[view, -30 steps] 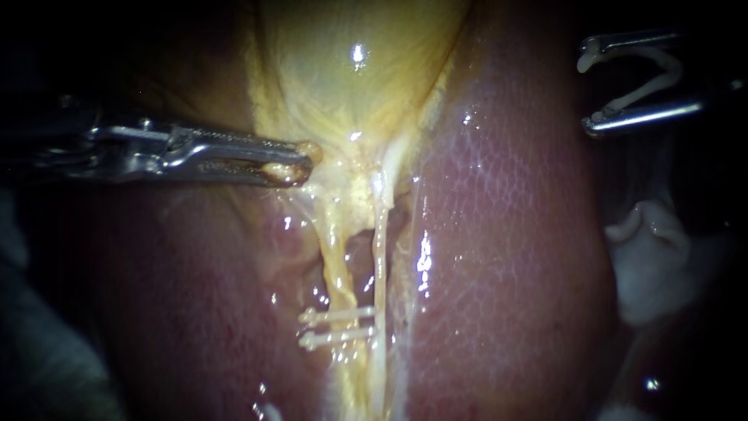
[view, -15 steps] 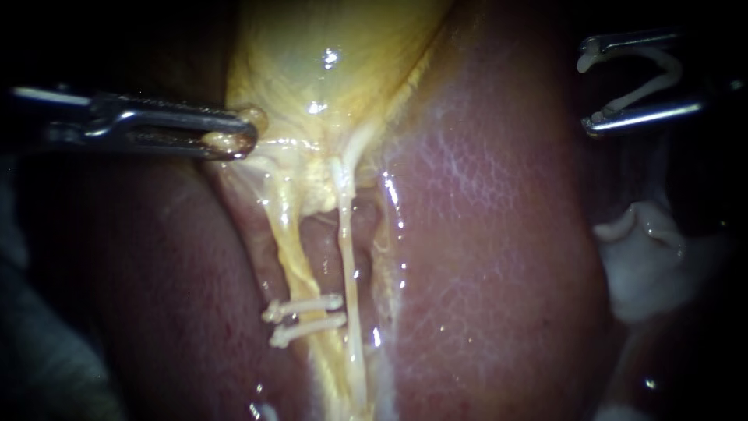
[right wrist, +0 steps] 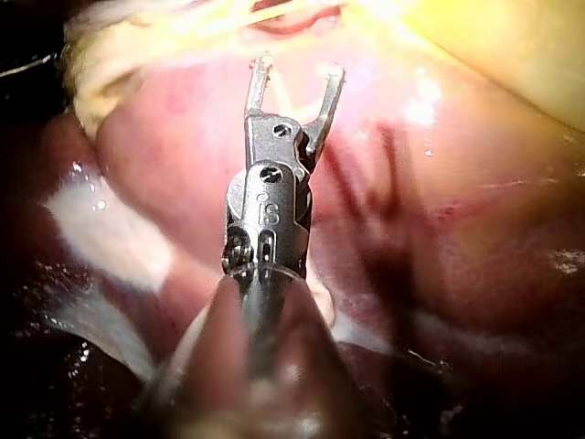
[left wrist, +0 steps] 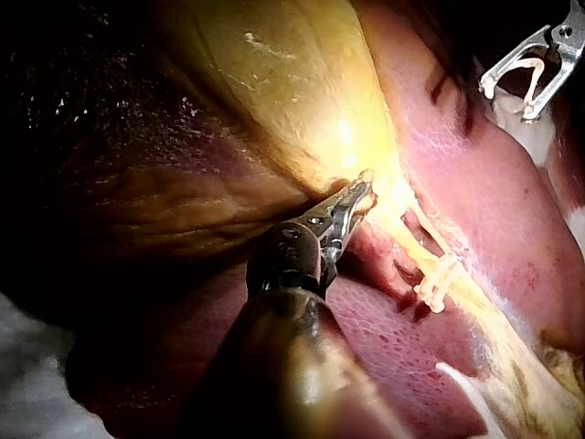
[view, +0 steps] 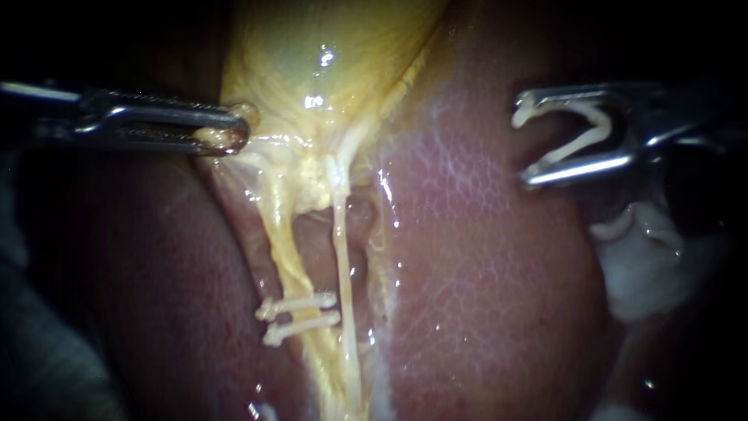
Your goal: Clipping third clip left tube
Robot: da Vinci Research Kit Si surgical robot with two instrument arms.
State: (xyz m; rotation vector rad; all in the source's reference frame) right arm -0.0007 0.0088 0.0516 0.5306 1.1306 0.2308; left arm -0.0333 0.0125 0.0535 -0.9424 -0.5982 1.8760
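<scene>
My left instrument [view: 234, 129] comes in from the left, its jaws shut on the lower edge of the yellow gallbladder [view: 343, 47] and holding it taut. Below hang two tubes. The left tube [view: 282, 249] is yellow and carries two white clips [view: 300, 312] across it. The right tube [view: 341, 257] is thin and pale. My right instrument [view: 526, 146] hovers over the liver [view: 483, 273], right of the tubes and apart from them. Its jaws stand wide apart, holding an open white clip [view: 580, 136]. The left wrist view shows the left instrument [left wrist: 361, 192] gripping tissue just above the clips [left wrist: 439, 279].
Pale whitish tissue [view: 647, 257] lies at the right edge below my right instrument. Dark red liver [view: 156, 296] flanks the tubes on the left too. In the right wrist view my right instrument [right wrist: 297, 71] points toward the liver surface [right wrist: 164, 155].
My left instrument pulled the gallbladder edge left and up, shifting the tubes and clips leftward. In the last half second my right instrument moved left with its clip, closer to the tubes.
</scene>
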